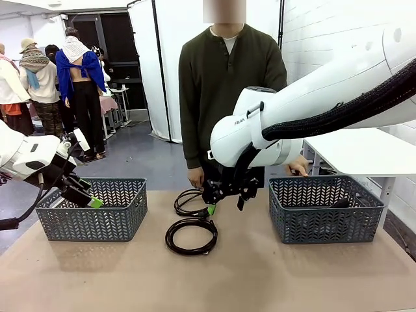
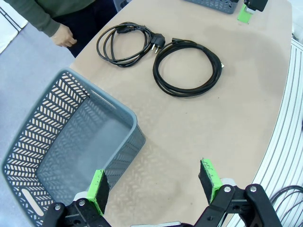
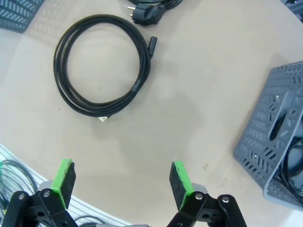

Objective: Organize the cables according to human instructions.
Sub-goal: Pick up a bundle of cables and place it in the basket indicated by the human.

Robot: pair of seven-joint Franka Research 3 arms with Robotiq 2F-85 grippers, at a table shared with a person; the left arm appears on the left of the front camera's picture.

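Note:
Two cables lie on the tan table between the baskets. The nearer cable (image 1: 192, 252) (image 2: 187, 93) (image 3: 137, 82) is a round black coil. The farther cable (image 1: 179, 203) (image 2: 124, 63) is a looser loop with a plug end (image 3: 147, 14). My right gripper (image 1: 224, 203) (image 3: 122, 182) hangs open, fingers down, well above the table by the farther cable, holding nothing. My left gripper (image 1: 88, 194) (image 2: 152, 187) is open and empty over the near rim of the left basket (image 1: 91, 224) (image 2: 42, 123), whose inside looks bare. Black cord (image 3: 293, 165) lies in the right basket (image 1: 325, 224) (image 3: 270, 127).
A person in a dark green top stands at the far edge, one hand (image 1: 195, 177) (image 2: 64, 37) near the cables and the other hand (image 1: 299, 168) behind the right basket. Open tabletop lies toward my side. A white table stands at the right.

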